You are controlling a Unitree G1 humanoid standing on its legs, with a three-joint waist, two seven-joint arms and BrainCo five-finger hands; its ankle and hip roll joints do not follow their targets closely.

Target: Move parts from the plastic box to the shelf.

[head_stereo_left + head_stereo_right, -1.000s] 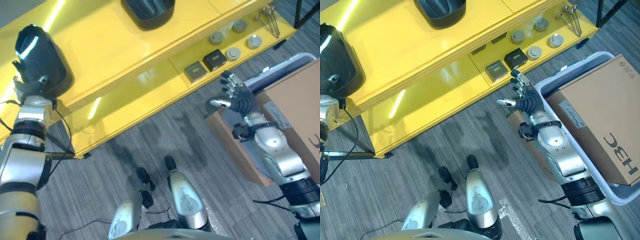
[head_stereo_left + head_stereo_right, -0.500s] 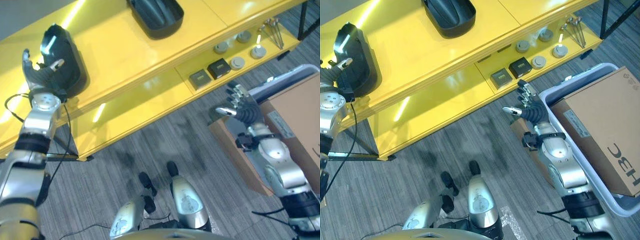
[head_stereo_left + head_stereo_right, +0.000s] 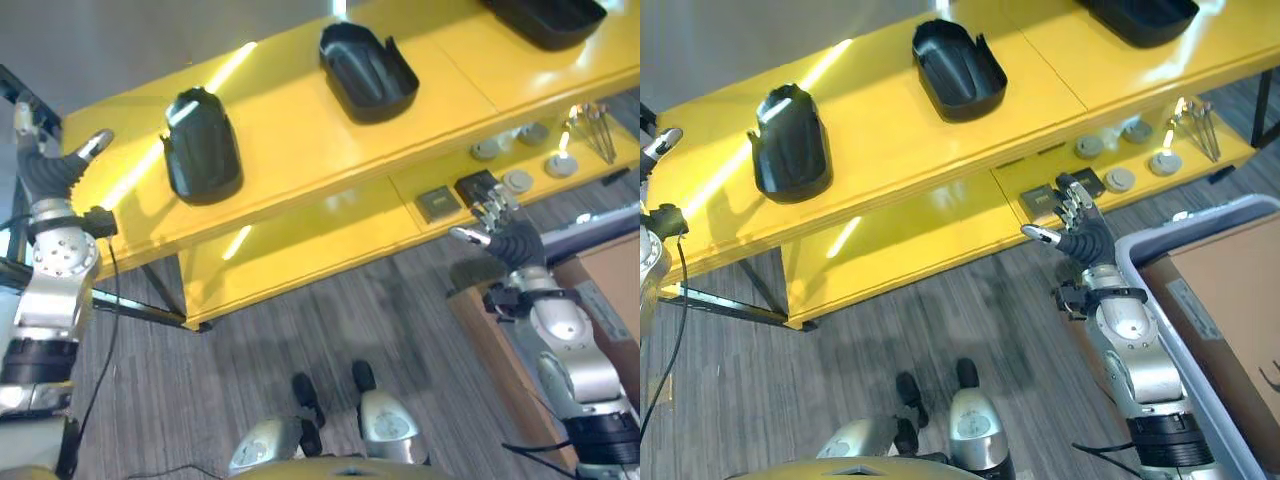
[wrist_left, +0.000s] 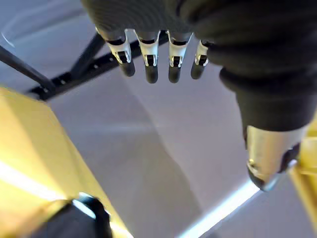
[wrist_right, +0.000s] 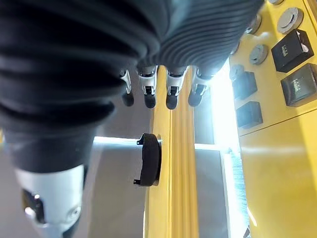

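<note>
On the shelf's top board: three black parts; one part (image 3: 201, 145) stands near the left end.
Shelf (image 3: 300, 120): yellow, small blocks on the lower board's right end.
Box (image 3: 1200, 330): in front of the shelf's right part, holding cardboard.
Left hand (image 3: 50, 170): fingers straight, empty, beyond the left end.
Right hand (image 3: 1080, 232): fingers straight, empty, before the lower board.

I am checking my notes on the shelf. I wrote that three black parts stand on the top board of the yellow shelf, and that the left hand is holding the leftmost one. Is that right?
Not quite. The left hand holds nothing: the left eye view shows it open, beyond the end of the yellow shelf, apart from the leftmost black part. The rest stands: three black parts are on the top board.
</note>
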